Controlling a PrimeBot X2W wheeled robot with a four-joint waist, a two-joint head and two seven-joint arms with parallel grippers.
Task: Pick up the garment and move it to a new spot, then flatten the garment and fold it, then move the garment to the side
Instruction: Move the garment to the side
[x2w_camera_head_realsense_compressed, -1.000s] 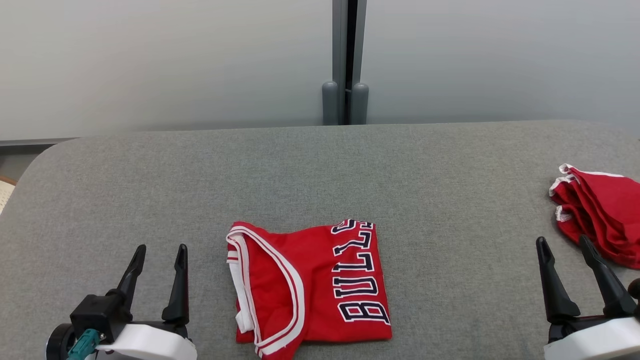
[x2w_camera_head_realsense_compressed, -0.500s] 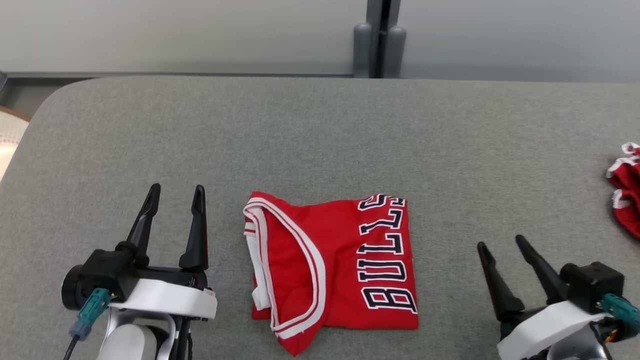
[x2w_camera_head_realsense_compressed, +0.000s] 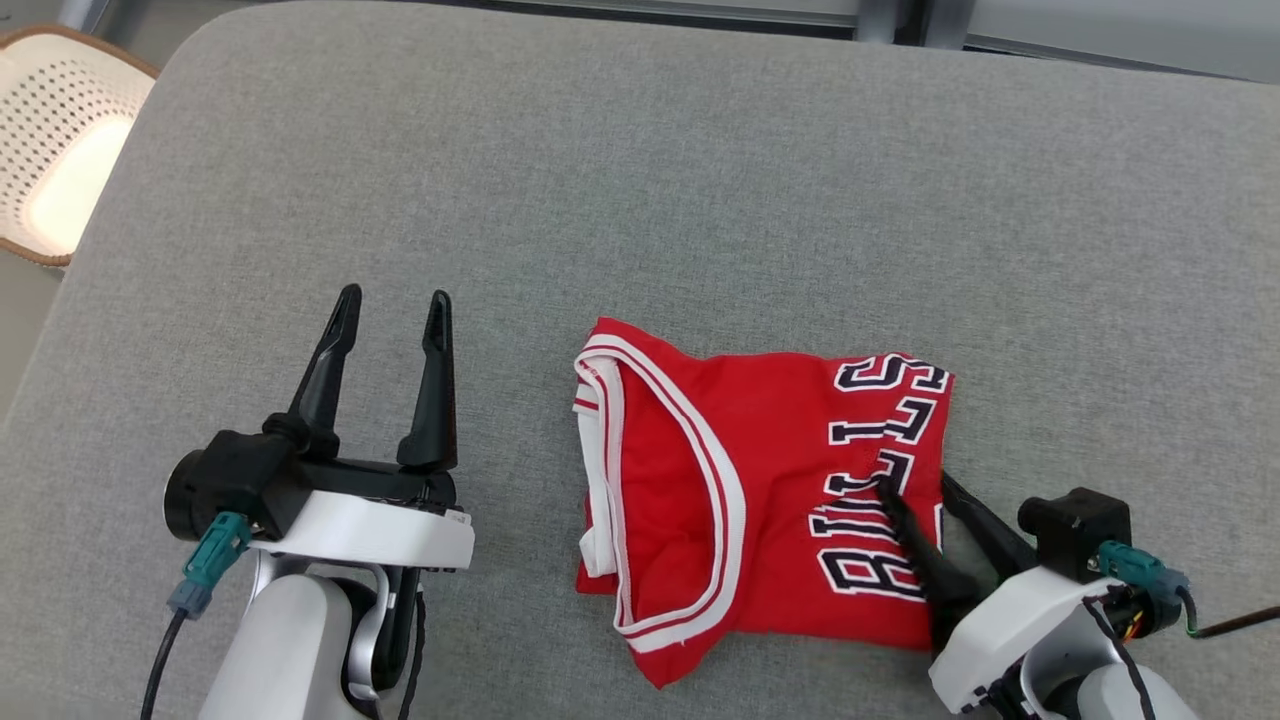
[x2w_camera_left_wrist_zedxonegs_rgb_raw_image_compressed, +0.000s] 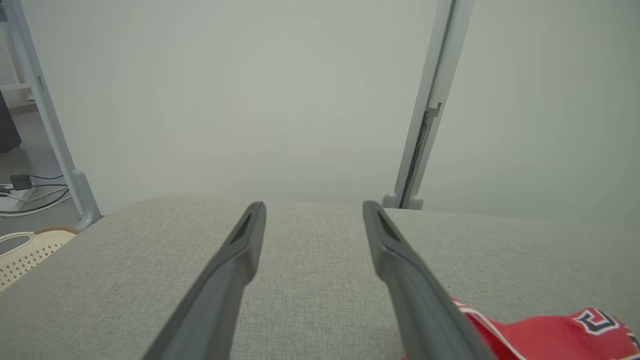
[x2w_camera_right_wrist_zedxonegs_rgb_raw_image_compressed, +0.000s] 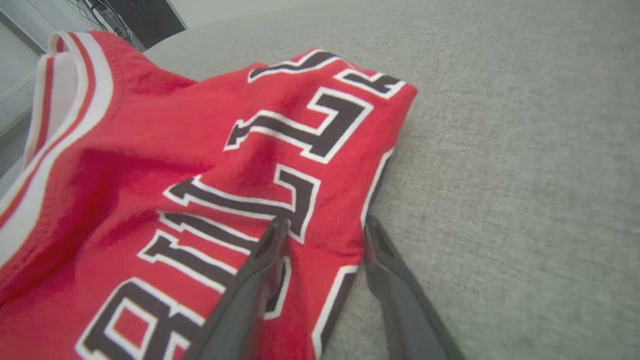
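Observation:
The garment (x2w_camera_head_realsense_compressed: 760, 480) is a red jersey with white trim and dark BULLS lettering, lying folded on the grey padded table (x2w_camera_head_realsense_compressed: 600, 150). My right gripper (x2w_camera_head_realsense_compressed: 915, 485) is at its right edge, open. One finger rests on top of the lettering and the other sits just off the edge against the table. In the right wrist view, the gripper (x2w_camera_right_wrist_zedxonegs_rgb_raw_image_compressed: 326, 222) straddles a slightly raised ridge of the garment (x2w_camera_right_wrist_zedxonegs_rgb_raw_image_compressed: 200, 150). My left gripper (x2w_camera_head_realsense_compressed: 393, 300) hovers open to the garment's left, holding nothing. The left wrist view has that gripper (x2w_camera_left_wrist_zedxonegs_rgb_raw_image_compressed: 314, 207) over bare table, with a corner of the garment (x2w_camera_left_wrist_zedxonegs_rgb_raw_image_compressed: 550, 335) at the lower right.
A cream perforated basket (x2w_camera_head_realsense_compressed: 60, 150) stands off the table's rounded far-left corner. A pale partition wall with a grey post (x2w_camera_left_wrist_zedxonegs_rgb_raw_image_compressed: 425, 125) runs behind the table. Bare grey surface stretches beyond and to both sides of the garment.
The head camera has tipped down, shifting the whole picture. My right gripper has moved left onto the garment's right edge and its fingers have drawn slightly closer. The left gripper stays open.

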